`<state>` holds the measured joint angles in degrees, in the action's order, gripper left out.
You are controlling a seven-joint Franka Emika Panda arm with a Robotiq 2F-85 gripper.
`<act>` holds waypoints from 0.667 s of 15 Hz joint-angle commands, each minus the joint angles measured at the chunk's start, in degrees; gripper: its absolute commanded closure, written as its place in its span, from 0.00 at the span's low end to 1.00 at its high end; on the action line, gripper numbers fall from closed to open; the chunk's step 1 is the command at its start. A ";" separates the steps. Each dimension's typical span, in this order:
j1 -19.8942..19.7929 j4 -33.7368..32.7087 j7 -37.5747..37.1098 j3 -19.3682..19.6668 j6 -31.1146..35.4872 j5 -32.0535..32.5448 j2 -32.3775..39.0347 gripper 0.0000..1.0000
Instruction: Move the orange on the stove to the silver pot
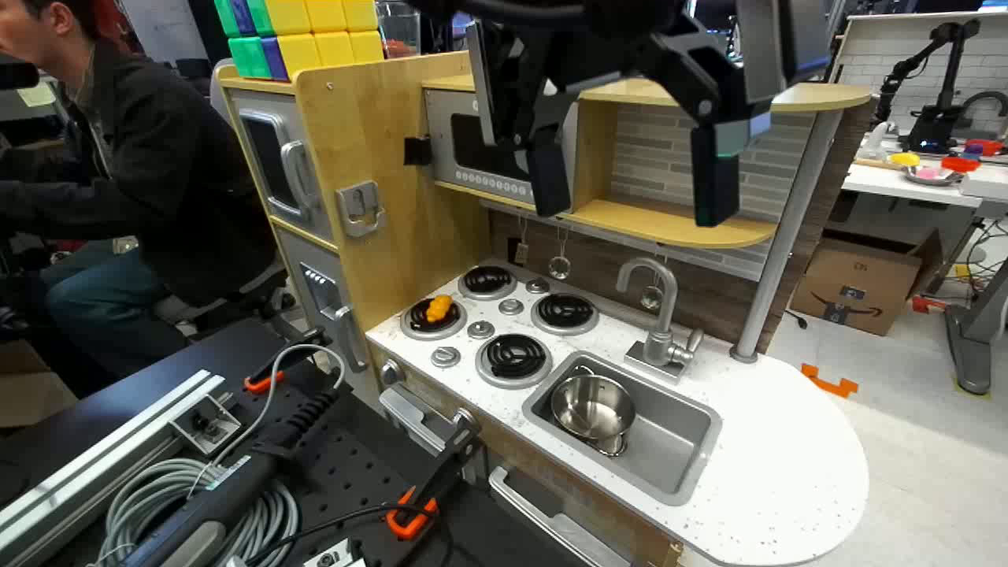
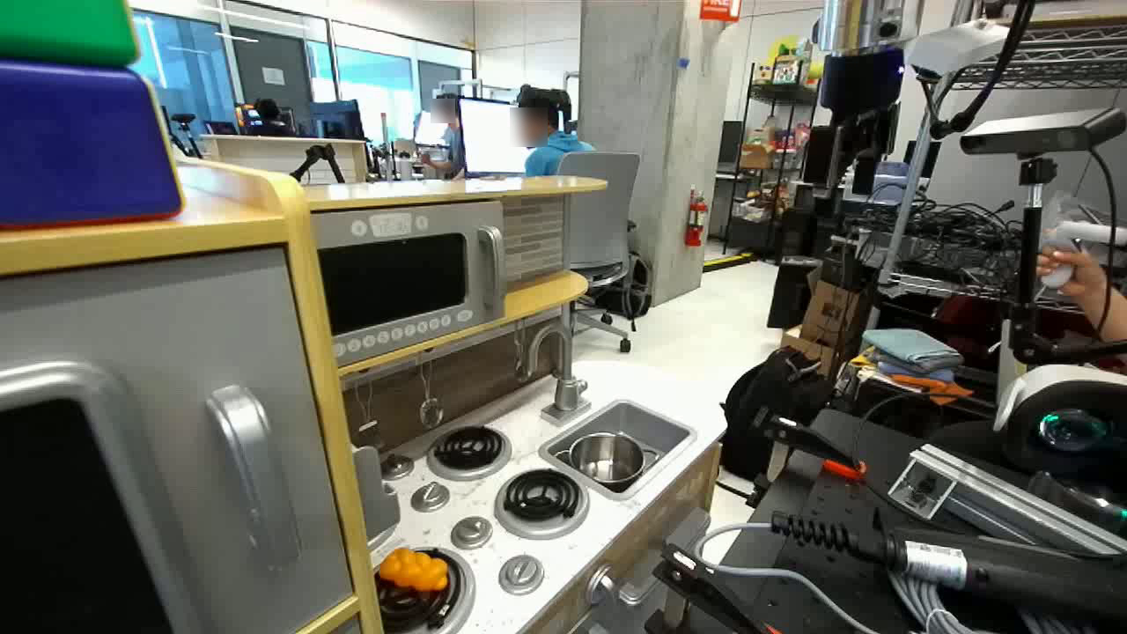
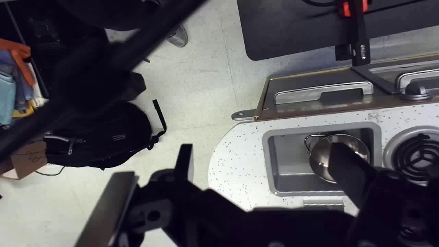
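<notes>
Spread wide at the gripper [image 1: 632,189], holding nothing, well apart from the surface [image 1: 776,465]. Outward, past the pot [image 1: 594,405] in the sink [image 1: 669,445] by the front edge, to the orange [image 1: 439,308] (rather lumpy) on a stove burner [image 1: 416,316] near the front corner. Likely light, firm, slick; best pinched across the middle.

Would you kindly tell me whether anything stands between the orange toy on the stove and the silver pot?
Nothing tall visibly does. The direct line from the orange toy to the silver pot crosses only a low knob, another burner and the rim of the sink, where the pot sits. The faucet stands off that line.
</notes>
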<state>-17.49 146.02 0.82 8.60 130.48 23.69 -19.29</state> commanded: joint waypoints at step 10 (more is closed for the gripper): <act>13.65 -4.85 25.61 1.55 0.06 -19.15 8.27 0.00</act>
<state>-7.06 144.24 17.47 8.66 130.46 10.52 -15.07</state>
